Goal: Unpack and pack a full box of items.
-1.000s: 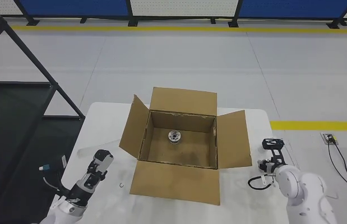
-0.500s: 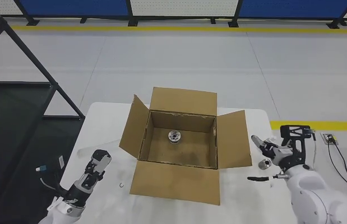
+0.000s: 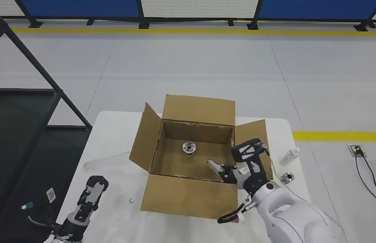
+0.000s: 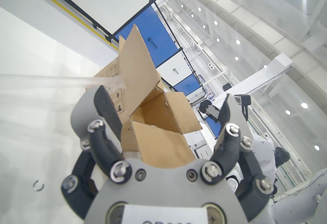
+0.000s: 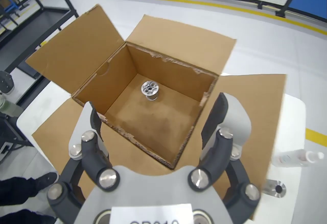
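White table [image 3: 115, 146] bears an open box [image 3: 198, 109] with printed handling symbols [image 4: 117, 95].

White table [image 3: 115, 140] — box [image 3: 188, 197]; bottle [image 3: 289, 157]; perhaps a clip [image 3: 132, 201].

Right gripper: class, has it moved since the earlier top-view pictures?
Yes. The right gripper swung from beside the cardboard box's right flap inward, over its open near-right corner.

The left claw [image 4: 164, 97] is spread wide, with nothing between its dark fingers [image 4: 107, 107]. Beyond it, on the white desk [image 4: 30, 133], sits the cardboard box [image 4: 158, 140] with its flaps open (one rises tall at the near corner). A small metal split ring [image 4: 38, 186] lies on the desk, apart from the box.
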Controlling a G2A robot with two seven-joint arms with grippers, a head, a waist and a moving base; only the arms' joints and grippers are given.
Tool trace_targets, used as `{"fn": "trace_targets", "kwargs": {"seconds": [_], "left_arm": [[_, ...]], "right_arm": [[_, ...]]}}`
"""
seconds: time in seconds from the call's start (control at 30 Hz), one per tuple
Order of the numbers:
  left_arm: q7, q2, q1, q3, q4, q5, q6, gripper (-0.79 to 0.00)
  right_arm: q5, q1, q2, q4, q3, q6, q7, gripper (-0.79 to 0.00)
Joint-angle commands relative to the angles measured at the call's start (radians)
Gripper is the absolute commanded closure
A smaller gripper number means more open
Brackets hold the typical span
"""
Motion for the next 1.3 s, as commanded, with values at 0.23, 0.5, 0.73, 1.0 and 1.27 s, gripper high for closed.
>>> {"fn": "trace_targets", "kwargs": {"seconds": [0.23, 0.5, 0.73, 1.0, 1.27], "left_arm": [[0.028, -0.005, 0.045, -0.007, 0.007, -0.002, -0.043, -0.785], [0.024, -0.007, 0.048, -0.005, 0.012, -0.006, -0.055, -0.785], [0.011, -0.006, 0.043, -0.016, 0.029, -0.021, -0.068, -0.785], [0.007, -0.007, 0.047, -0.028, 0.052, -0.044, -0.088, -0.785], [0.004, -0.008, 0.052, -0.038, 0.061, -0.058, -0.100, -0.785]], "right_arm": [[0.000, 0.297, -0.066, 0.410, -0.251, 0.196, 0.039, -0.785], [0.167, 0.505, -0.138, 0.755, -0.347, 0.290, -0.012, -0.785], [0.236, 0.608, -0.198, 0.971, -0.422, 0.347, -0.091, -0.785], [0.264, 0.684, -0.260, 1.159, -0.481, 0.403, -0.180, -0.785], [0.313, 0.744, -0.318, 1.324, -0.516, 0.408, -0.217, -0.785]]}}
